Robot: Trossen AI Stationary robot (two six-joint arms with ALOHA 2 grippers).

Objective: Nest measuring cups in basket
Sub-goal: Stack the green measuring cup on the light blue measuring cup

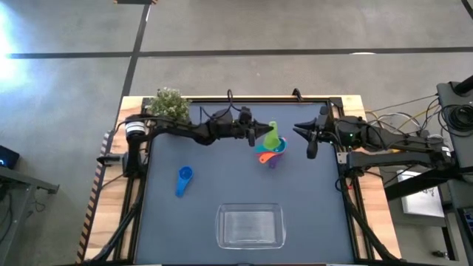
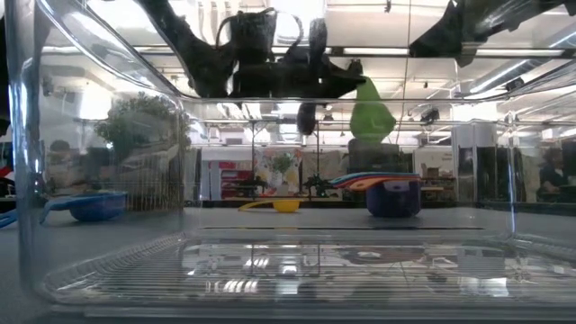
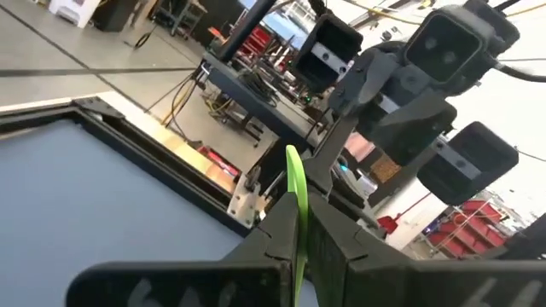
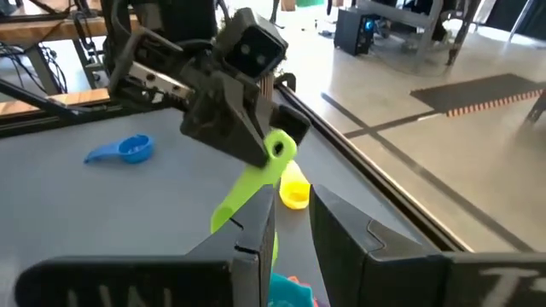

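Observation:
My left gripper (image 1: 259, 136) reaches in from the table's left along the far side, shut on a green measuring cup (image 1: 273, 137). That cup hangs over a stack of orange, teal, red-pink and purple cups (image 1: 270, 154) standing on the mat. My right gripper (image 1: 310, 145) hovers just right of the stack, its fingers (image 4: 256, 243) a narrow gap apart with nothing between them. A blue cup (image 1: 183, 181) lies at the mat's left. A yellow cup (image 4: 294, 192) sits near the far edge. The clear basket (image 1: 250, 225) stands at the near middle. My left gripper pinches the green cup's flat handle (image 3: 295, 183) between its two fingers, the handle standing edge-on in the gap. The fingers come in level from the table's left. The handle's holed end (image 4: 277, 147) sits beside the fingers, and the bowl (image 2: 373, 117) hangs below, clear of the mat.
A small potted plant (image 1: 168, 103) stands at the far left corner. The mat between the blue cup and the basket is bare. A raised black frame (image 1: 347, 177) edges the mat. Cables and equipment lie beyond the table's right side.

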